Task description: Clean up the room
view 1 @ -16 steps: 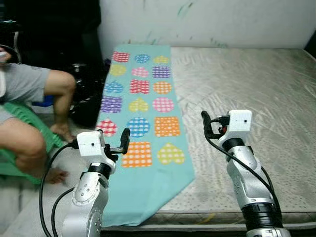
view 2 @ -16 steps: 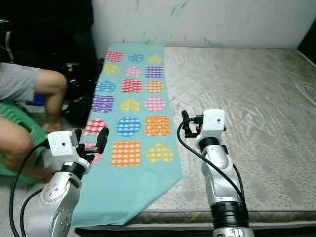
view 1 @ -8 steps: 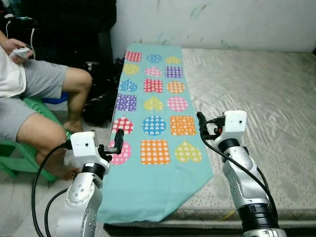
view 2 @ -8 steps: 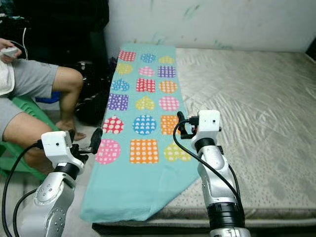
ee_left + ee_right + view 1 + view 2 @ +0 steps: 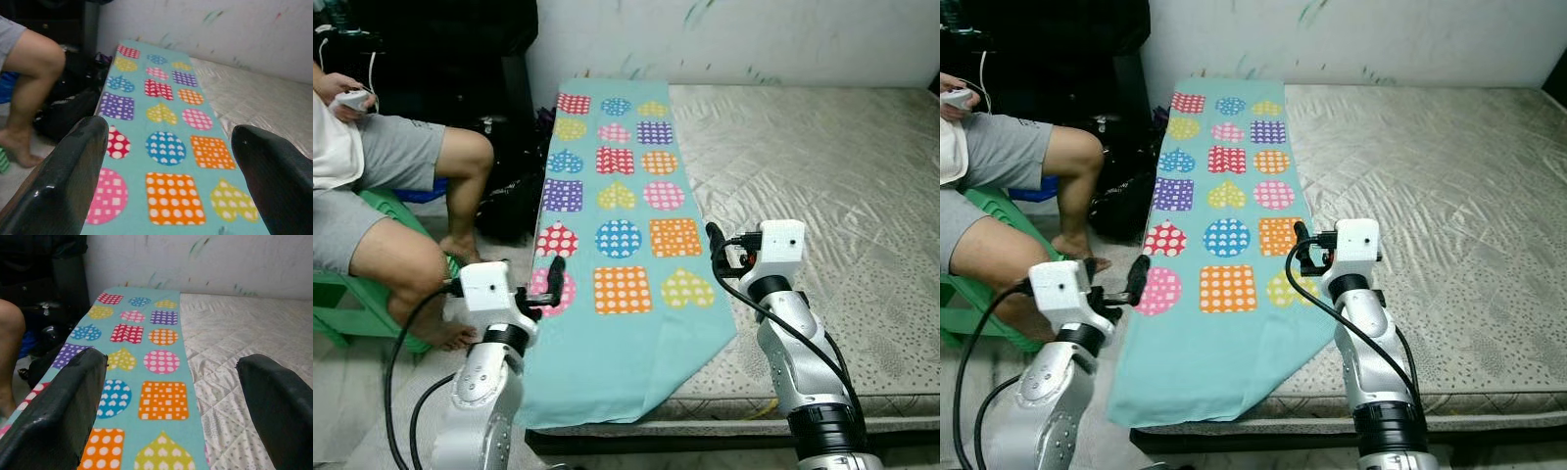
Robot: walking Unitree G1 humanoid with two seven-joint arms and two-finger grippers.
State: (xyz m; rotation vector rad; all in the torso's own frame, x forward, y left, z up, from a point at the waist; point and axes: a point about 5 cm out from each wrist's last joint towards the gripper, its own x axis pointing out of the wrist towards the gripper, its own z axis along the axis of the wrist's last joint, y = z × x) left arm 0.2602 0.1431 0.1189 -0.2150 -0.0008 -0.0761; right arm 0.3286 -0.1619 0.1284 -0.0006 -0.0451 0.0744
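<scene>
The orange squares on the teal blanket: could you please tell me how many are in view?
2. One orange square is in the right column of the teal blanket. The other is in the middle column, one row nearer the robot. No others appear hidden.

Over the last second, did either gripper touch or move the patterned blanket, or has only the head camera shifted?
Only the view shifted. The left gripper and right gripper stay raised, open and empty near the blanket, which lies flat along the mattress edge as before. The seated person came further into view.
</scene>
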